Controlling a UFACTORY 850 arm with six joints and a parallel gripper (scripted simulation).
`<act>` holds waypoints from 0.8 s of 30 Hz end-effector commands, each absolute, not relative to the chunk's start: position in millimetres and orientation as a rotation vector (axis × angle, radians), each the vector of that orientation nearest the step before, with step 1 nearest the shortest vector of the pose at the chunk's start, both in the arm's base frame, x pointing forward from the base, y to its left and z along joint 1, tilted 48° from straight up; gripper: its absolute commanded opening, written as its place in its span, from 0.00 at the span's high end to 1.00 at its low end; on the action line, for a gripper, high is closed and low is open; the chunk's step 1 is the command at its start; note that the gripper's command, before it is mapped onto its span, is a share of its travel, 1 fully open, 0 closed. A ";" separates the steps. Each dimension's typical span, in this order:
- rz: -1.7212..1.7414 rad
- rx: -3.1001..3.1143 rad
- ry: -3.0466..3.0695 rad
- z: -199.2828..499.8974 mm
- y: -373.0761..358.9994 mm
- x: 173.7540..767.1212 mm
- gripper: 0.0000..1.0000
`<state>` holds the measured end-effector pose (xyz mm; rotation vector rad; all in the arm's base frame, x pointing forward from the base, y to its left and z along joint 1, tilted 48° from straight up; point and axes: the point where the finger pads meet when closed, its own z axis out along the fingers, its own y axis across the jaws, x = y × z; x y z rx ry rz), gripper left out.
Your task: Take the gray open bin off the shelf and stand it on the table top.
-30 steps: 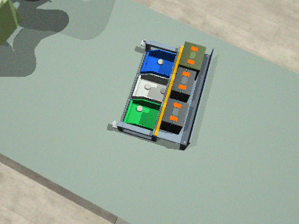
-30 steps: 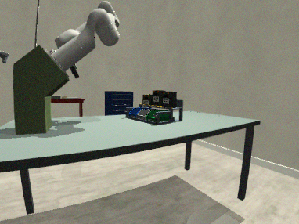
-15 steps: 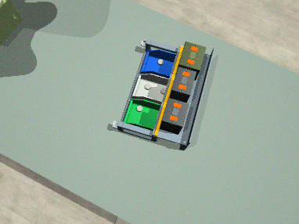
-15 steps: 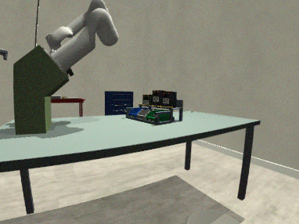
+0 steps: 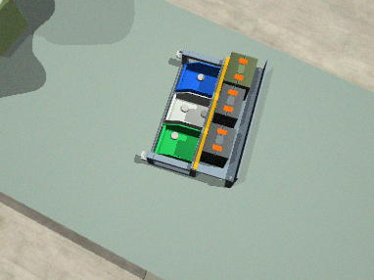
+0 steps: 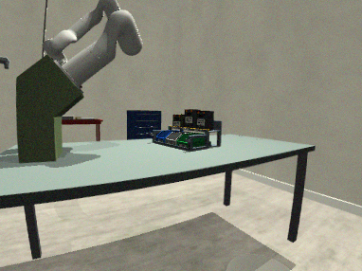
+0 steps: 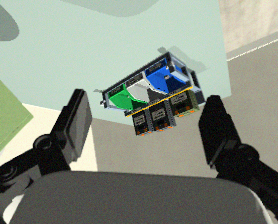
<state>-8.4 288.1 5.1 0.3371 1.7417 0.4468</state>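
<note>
One shelf [image 5: 210, 118] stands on one table [image 5: 98, 176], nearer its far edge. It holds three open bins in a row: one blue [image 5: 196, 78], one gray [image 5: 188, 112], one green [image 5: 176, 143]. Behind them sit three closed boxes: one olive [image 5: 242, 70] and two dark gray [image 5: 230, 103] [image 5: 217, 144], each with two orange marks. The blue bin holds one round part [image 5: 200, 77], the green one [image 5: 174, 135], the gray two or three. One arm [image 6: 101, 33] rises from one green pedestal [image 6: 40, 118].
</note>
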 end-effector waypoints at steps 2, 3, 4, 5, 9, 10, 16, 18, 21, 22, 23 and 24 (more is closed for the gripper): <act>0.449 0.337 1.742 5.0 288.4 -9.1 0.00; 0.504 0.353 1.725 -1.0 290.9 -16.5 0.00; 0.559 0.369 1.707 -7.2 293.3 -23.9 0.00; 0.614 0.384 1.689 -13.4 295.6 -31.4 0.00; 0.723 0.415 1.648 -25.8 300.4 -46.4 0.00; 0.723 0.415 1.648 -25.8 300.4 -46.4 0.00; 0.723 0.415 1.648 -25.8 300.4 -46.4 0.00; 0.723 0.415 1.648 -25.8 300.4 -46.4 0.00; 0.748 0.422 1.639 -39.2 305.7 -62.8 0.00; 0.760 0.425 1.634 -46.1 308.2 -71.0 0.00; 0.773 0.429 1.629 -52.9 310.8 -79.2 0.00; 0.785 0.432 1.624 -59.7 313.4 -87.5 0.00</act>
